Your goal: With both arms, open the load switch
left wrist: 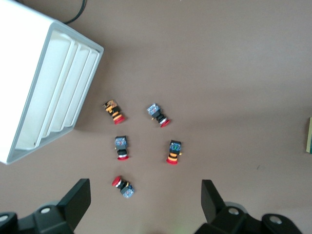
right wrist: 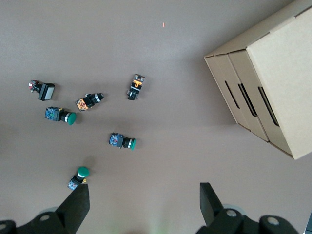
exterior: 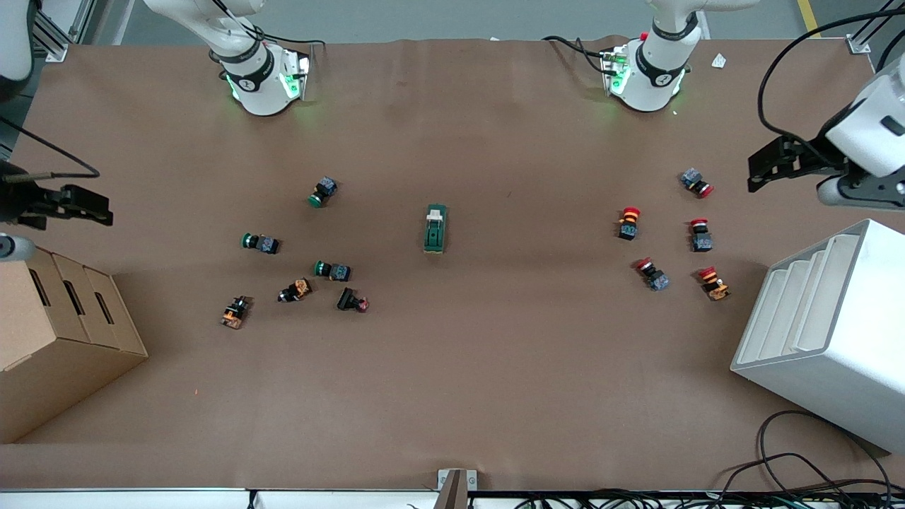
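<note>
Table with a load switch (exterior: 435, 228) lying untouched at its middle, both arms waiting at the ends.

The switch is sitting between 2 clusters of push buttons: green-capped buttons (exterior: 259, 242) toward the right arm's end, red-capped buttons (exterior: 628, 223) toward the left arm's end. The left gripper (left wrist: 145, 204) is hovering with fingers spread wide over the red-capped group, beside a white tray rack (exterior: 820, 332). The right gripper (right wrist: 144, 207) is hovering, fingers also spread, near a cardboard box (exterior: 56, 339).
</note>
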Robot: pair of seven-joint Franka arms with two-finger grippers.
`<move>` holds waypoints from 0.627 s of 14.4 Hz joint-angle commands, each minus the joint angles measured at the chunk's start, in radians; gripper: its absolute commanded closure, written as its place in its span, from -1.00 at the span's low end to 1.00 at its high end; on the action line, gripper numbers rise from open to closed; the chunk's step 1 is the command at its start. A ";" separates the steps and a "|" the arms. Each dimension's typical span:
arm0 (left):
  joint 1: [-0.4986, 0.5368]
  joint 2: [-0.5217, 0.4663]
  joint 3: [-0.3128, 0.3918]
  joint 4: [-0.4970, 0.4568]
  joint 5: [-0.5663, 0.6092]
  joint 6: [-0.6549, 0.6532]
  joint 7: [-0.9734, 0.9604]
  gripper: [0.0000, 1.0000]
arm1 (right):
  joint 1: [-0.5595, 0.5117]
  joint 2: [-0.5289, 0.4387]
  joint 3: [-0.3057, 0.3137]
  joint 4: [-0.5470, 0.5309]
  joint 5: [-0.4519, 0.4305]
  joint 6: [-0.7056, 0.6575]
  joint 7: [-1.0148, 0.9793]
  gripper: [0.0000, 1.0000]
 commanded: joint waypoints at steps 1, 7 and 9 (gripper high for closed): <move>0.014 -0.088 0.010 -0.099 -0.018 0.002 0.024 -1.00 | -0.018 -0.083 0.005 -0.089 -0.005 0.011 -0.005 -1.00; 0.031 -0.197 -0.013 -0.220 -0.018 0.022 0.018 -1.00 | -0.040 -0.189 0.005 -0.187 0.018 0.031 -0.012 -1.00; 0.032 -0.197 -0.017 -0.220 -0.018 0.016 0.012 -1.00 | -0.041 -0.225 0.005 -0.216 0.023 0.029 -0.012 -1.00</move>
